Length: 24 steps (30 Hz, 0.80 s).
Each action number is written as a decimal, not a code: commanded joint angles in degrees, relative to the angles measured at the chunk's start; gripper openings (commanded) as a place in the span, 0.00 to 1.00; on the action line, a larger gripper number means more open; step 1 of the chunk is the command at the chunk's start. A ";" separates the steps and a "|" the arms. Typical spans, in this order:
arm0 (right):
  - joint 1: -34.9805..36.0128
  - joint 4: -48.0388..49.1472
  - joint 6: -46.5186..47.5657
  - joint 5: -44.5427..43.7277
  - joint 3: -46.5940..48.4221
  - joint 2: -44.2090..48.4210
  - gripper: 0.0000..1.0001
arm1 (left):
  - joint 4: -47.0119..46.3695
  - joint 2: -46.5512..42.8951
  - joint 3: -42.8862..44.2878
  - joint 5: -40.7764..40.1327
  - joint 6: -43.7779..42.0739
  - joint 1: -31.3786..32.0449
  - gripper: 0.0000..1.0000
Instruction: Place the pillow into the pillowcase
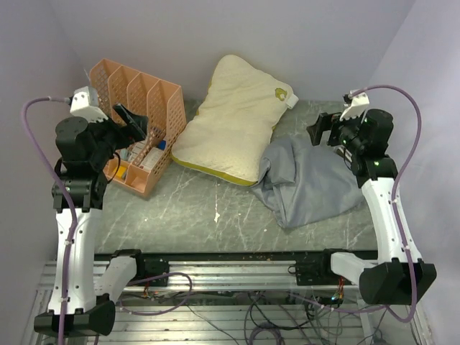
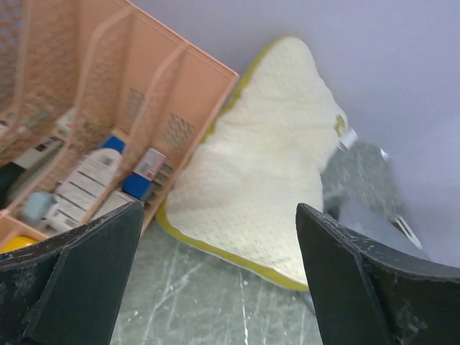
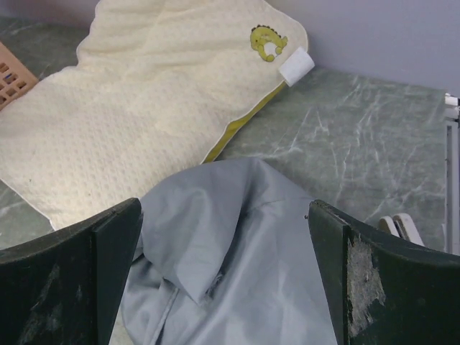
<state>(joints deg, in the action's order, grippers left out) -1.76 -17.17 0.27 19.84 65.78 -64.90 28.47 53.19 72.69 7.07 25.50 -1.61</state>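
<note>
The cream-yellow pillow (image 1: 233,118) lies at the back middle of the table, its logo and white tag at the far right corner; it also shows in the left wrist view (image 2: 266,165) and the right wrist view (image 3: 144,100). The blue-grey pillowcase (image 1: 309,180) lies crumpled to its right, overlapping the pillow's near right corner, and shows in the right wrist view (image 3: 237,259). My left gripper (image 1: 133,118) is open and empty, raised above the organizer left of the pillow. My right gripper (image 1: 323,129) is open and empty, above the pillowcase's far edge.
A peach plastic file organizer (image 1: 136,111) with small boxes and bottles stands at the back left, touching the pillow's left edge; it also shows in the left wrist view (image 2: 108,122). Walls close the back and sides. Bare marbled tabletop (image 1: 201,208) lies in front.
</note>
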 commanded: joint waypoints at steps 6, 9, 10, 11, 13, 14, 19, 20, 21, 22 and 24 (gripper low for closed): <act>0.37 3.66 6.66 9.05 -4.93 2.94 1.00 | -11.58 -0.33 -12.04 22.98 2.52 0.02 0.99; 0.49 -1.65 14.76 20.69 -3.66 -1.46 1.00 | -21.64 -1.56 -19.18 27.42 8.14 3.46 0.99; 0.51 -3.74 16.49 23.36 -2.73 -3.64 1.00 | -23.02 -2.45 -20.91 24.44 8.16 6.24 0.99; 0.53 -5.78 17.83 25.28 -1.94 -5.98 1.00 | -23.87 -3.26 -22.36 20.85 7.67 9.95 0.99; 0.46 -7.04 14.43 23.24 -0.83 -10.94 1.00 | -25.25 -4.20 -25.16 15.28 7.39 16.05 0.98; 0.88 -8.94 14.48 21.45 0.19 -14.21 1.00 | -26.71 -4.61 -26.97 13.93 8.30 18.79 0.95; 6.60 -1.12 9.83 7.82 -3.69 -17.05 1.00 | -37.71 -7.16 -39.48 11.17 16.07 21.96 0.93; 8.53 0.16 8.58 5.21 -4.22 -17.52 1.00 | -39.58 -7.29 -41.70 10.54 17.87 22.07 0.92; 10.03 1.29 7.04 3.62 -4.60 -18.14 1.00 | -41.14 -7.07 -43.65 9.60 19.57 22.20 0.92; 11.50 2.38 5.64 2.83 -4.87 -19.07 1.00 | -42.24 -6.55 -45.16 8.44 21.40 22.36 0.93; 13.61 3.39 5.21 2.18 -4.97 -20.78 1.00 | -43.89 -4.51 -47.17 5.68 23.80 22.86 0.93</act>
<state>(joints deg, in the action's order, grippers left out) 7.86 -19.68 9.32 27.75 61.12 -83.96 -5.96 46.68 29.19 19.03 41.69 20.18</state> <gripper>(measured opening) 0.999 0.927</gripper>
